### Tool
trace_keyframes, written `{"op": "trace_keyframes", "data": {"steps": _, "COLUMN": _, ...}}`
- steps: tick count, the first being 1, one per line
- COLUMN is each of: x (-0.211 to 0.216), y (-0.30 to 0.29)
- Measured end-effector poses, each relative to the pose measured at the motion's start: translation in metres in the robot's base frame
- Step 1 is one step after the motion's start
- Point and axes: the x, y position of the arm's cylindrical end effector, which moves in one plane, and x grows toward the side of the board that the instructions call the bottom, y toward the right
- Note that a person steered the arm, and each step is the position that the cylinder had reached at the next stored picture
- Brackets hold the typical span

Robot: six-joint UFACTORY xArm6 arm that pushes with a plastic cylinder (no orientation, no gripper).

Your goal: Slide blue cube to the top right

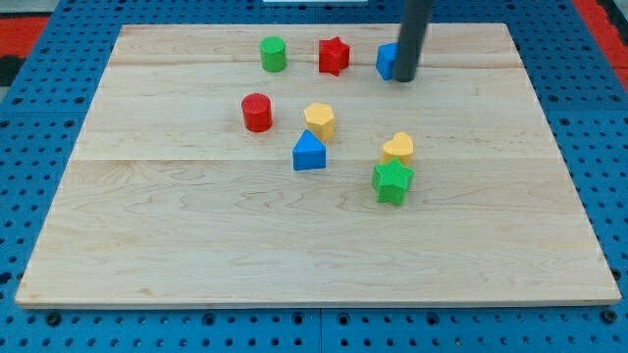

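My tip (403,78) (a plain rod tool, nothing to open or close) touches the blue cube's (387,61) right face. The cube lies left of it, so pushing rightward requires repositioning to the cube's left.

My rod (412,39) hides the blue cube's (387,61) right side and leaves the view's top.

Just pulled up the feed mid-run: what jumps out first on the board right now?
The dark rod dominates, coming down at the view's top right, with my tip against the right side of the blue cube, partly hiding it. Left of it, a red star and green cylinder line the top edge. Lower, a green star touches a yellow heart.
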Motion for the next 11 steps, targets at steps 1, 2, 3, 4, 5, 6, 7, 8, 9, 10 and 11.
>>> {"op": "trace_keyframes", "data": {"steps": 1, "x": 0.008, "y": -0.039}}
{"op": "trace_keyframes", "data": {"steps": 2, "x": -0.008, "y": -0.044}}
{"op": "trace_keyframes", "data": {"steps": 3, "x": -0.025, "y": -0.034}}
{"op": "trace_keyframes", "data": {"steps": 4, "x": -0.034, "y": -0.012}}
{"op": "trace_keyframes", "data": {"steps": 5, "x": -0.032, "y": 0.047}}
{"op": "trace_keyframes", "data": {"steps": 6, "x": -0.028, "y": 0.098}}
{"op": "trace_keyframes", "data": {"steps": 7, "x": -0.015, "y": 0.115}}
{"op": "trace_keyframes", "data": {"steps": 8, "x": -0.006, "y": 0.136}}
{"op": "trace_keyframes", "data": {"steps": 9, "x": -0.014, "y": 0.158}}
{"op": "trace_keyframes", "data": {"steps": 10, "x": -0.028, "y": 0.162}}
{"op": "trace_keyframes", "data": {"steps": 11, "x": -0.037, "y": 0.157}}
